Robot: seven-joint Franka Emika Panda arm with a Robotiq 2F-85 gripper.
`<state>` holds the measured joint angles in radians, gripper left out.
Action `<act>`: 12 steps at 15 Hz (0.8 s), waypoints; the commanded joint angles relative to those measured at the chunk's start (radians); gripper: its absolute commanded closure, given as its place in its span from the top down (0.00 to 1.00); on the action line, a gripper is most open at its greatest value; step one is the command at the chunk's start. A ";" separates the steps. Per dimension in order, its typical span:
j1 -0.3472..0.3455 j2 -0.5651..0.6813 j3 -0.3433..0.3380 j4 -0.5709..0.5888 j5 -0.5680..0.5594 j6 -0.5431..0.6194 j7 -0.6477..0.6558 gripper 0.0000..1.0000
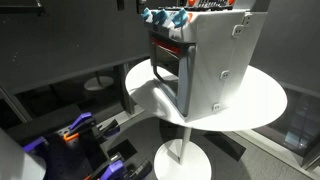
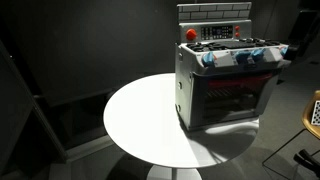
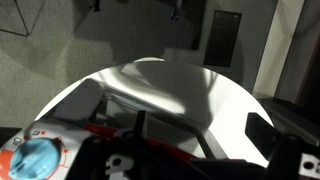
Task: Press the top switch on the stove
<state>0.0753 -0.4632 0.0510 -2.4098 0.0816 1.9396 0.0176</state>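
The stove (image 1: pixel 210 60) is a small pale grey box with a dark front door and bar handle. It stands on a round white table (image 1: pixel 262 100), and in both exterior views (image 2: pixel 225 85) it sits at the table's edge. Blue knobs (image 2: pixel 240 57) line its upper front edge. A red knob (image 2: pixel 191 34) sits beside a switch panel (image 2: pixel 220 32) on the back piece. In the wrist view my gripper (image 3: pixel 212 148) hovers just over the stove top, with dark fingers apart and nothing between them. A blue knob (image 3: pixel 40 160) shows at the lower left, with the table (image 3: pixel 200 90) beyond it.
The room is dark. Blue and orange gear (image 1: pixel 75 130) is fixed to a raised black mounting plate near the table. A wooden piece (image 2: pixel 313 110) stands past the stove. A dark door panel (image 3: pixel 222 35) is in the far wall.
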 commanded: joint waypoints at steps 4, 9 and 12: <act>-0.003 0.000 0.003 0.002 0.001 -0.002 -0.001 1.00; -0.005 0.008 0.001 0.023 -0.003 -0.001 -0.004 1.00; -0.004 0.017 -0.002 0.066 -0.007 0.010 -0.018 1.00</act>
<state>0.0752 -0.4622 0.0509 -2.3978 0.0812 1.9463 0.0156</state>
